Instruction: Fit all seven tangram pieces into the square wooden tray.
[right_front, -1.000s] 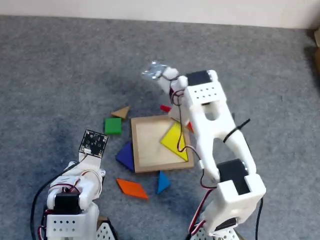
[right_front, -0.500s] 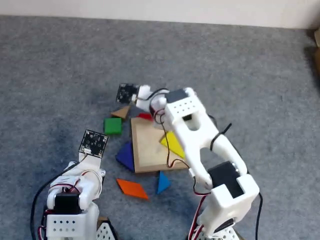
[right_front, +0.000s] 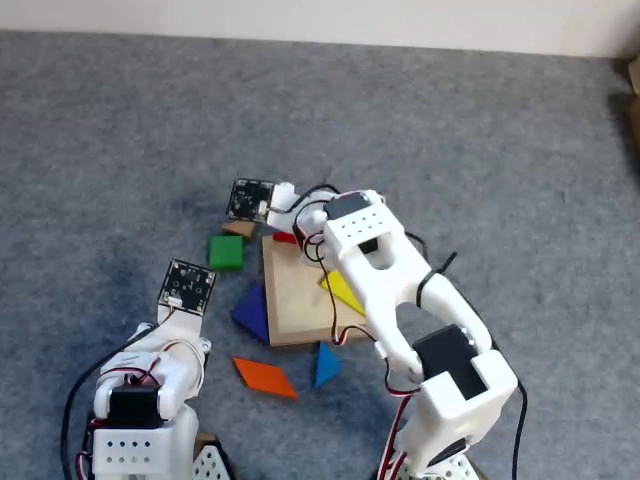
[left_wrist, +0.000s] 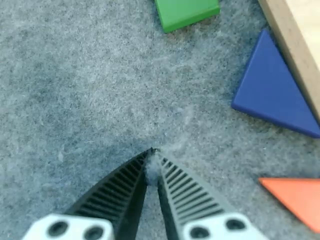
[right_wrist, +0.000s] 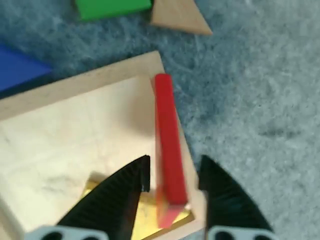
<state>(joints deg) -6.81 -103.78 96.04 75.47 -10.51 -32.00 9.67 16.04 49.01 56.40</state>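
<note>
The square wooden tray (right_front: 295, 290) lies mid-table with a yellow triangle (right_front: 345, 290) in it. My right gripper (right_wrist: 172, 167) is over the tray's far left corner, opening around a red piece (right_wrist: 167, 145) that stands on edge along the rim (right_wrist: 75, 87). In the high view the red piece (right_front: 285, 237) peeks out beside that arm. Left of the tray lie a green square (right_front: 226, 251), a tan triangle (right_front: 238, 228) and a dark blue triangle (right_front: 252, 312). My left gripper (left_wrist: 152, 152) is shut on nothing, low over the carpet near the dark blue triangle (left_wrist: 272, 92).
An orange parallelogram (right_front: 265, 376) and a small blue triangle (right_front: 325, 365) lie on the carpet in front of the tray. The right arm (right_front: 400, 290) spans the tray's right half. Grey carpet stretches open to the far side and to the left.
My right arm swung left from beyond the tray's far right side to its far left corner, carrying the red piece and lowering it onto the rim. The left arm has stayed still.
</note>
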